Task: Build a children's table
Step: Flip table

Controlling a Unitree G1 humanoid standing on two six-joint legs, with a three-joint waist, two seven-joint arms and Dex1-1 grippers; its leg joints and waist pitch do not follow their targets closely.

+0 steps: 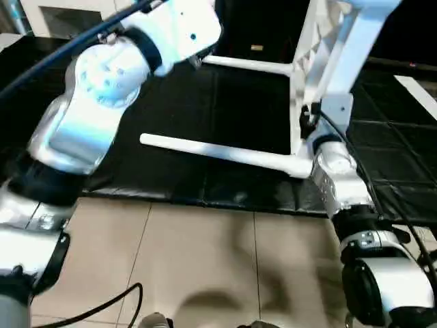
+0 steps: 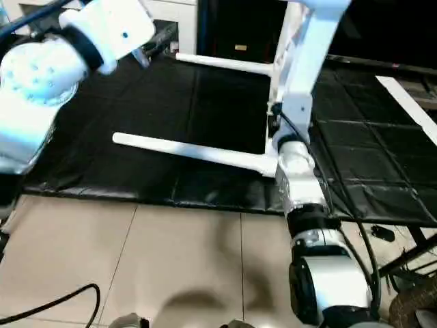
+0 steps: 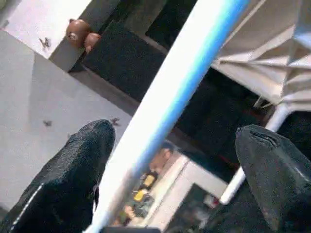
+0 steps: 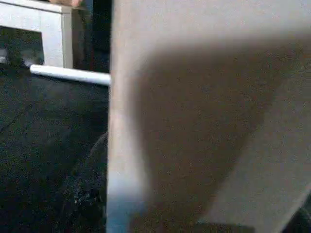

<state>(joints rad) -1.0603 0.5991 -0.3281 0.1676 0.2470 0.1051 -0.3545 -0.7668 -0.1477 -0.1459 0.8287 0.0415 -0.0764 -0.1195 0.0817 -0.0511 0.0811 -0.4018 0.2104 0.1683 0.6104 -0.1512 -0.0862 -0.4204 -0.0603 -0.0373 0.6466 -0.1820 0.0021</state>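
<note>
1. The table top (image 1: 311, 75) stands on edge on the black mat (image 1: 225, 102), two legs (image 1: 218, 152) jutting sideways.
2. A white leg (image 3: 165, 111) passes between the left fingers (image 3: 73, 170), spread wide, touching neither visibly.
3. Right fingers: cannot tell; a white panel blocks them.

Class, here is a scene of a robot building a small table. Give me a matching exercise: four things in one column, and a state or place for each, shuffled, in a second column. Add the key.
Things
1. top
2. near leg
3. left gripper
4. mat

States
A. open, with a leg between its fingers
B. black, lying flat on a work table
C. standing on its edge
D. level, jutting from the top's lower corner

Pairs: 1-C, 2-D, 3-A, 4-B
</note>
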